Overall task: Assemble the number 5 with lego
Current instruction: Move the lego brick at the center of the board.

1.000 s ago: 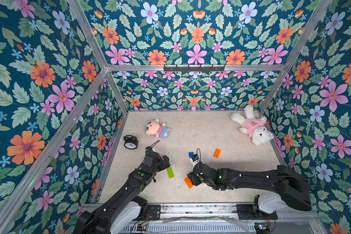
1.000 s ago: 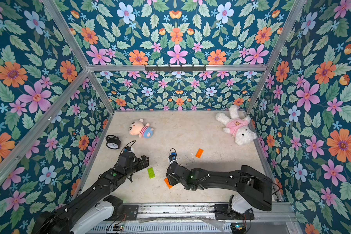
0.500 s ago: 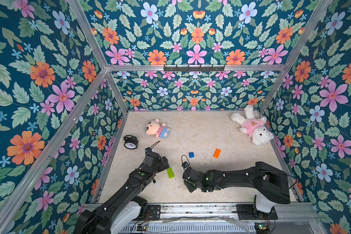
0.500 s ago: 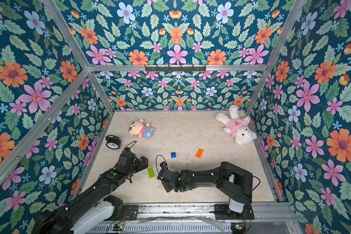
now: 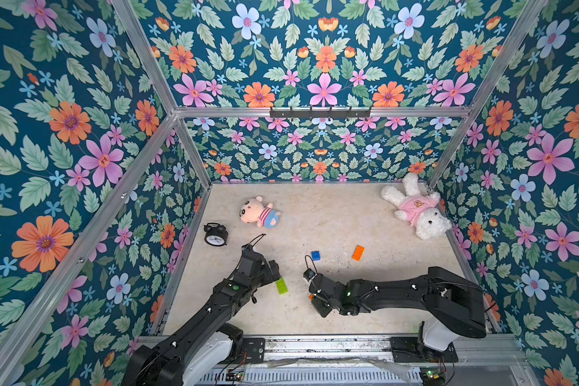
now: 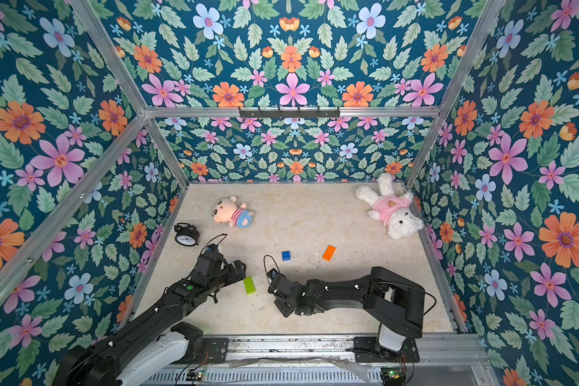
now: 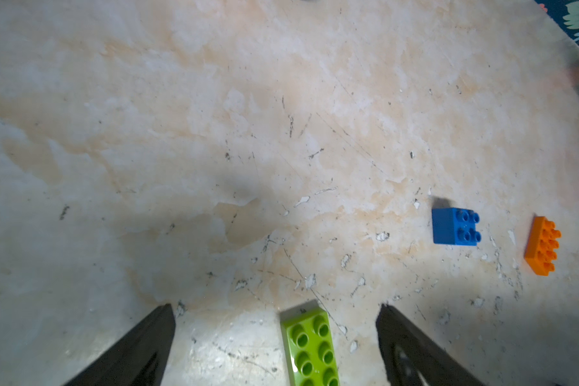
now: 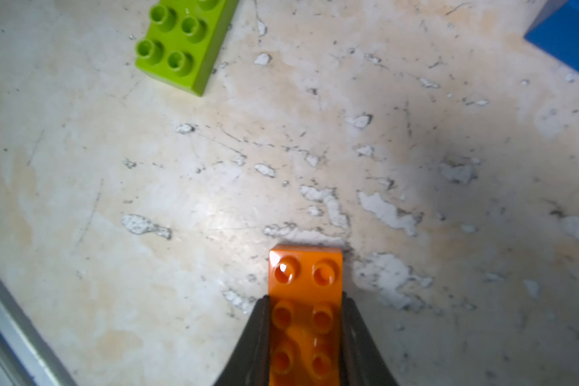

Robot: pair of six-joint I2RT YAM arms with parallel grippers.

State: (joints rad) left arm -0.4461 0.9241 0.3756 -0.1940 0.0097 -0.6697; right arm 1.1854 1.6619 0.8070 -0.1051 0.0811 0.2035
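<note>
Pinched by its long sides in shut right claw (image 8: 305, 300): orange brick (image 8: 305, 267), studs up for stacking. Wide apart and empty: left claw (image 7: 275, 305), green brick (image 7: 310, 347) between, flat on desk (image 7: 214, 133); probably next pickup.

The enclosure walls (image 5: 315, 67) carry a dark teal print of pink, orange and pale-blue flowers with green leaves; the bench (image 5: 331, 207) is mottled beige. Each plain in colour are the oblong lime-green studded plastic brick (image 5: 281, 286), the square blue studded plastic brick (image 5: 316, 255), the oblong orange studded plastic brick (image 5: 358, 252) and a second oblong orange brick (image 8: 305, 277). The round alarm clock (image 5: 216, 235) is black with a white face, the small plush doll (image 5: 259, 214) wears pink stripes and blue, and the fluffy white plush bear (image 5: 415, 210) wears pink.
</note>
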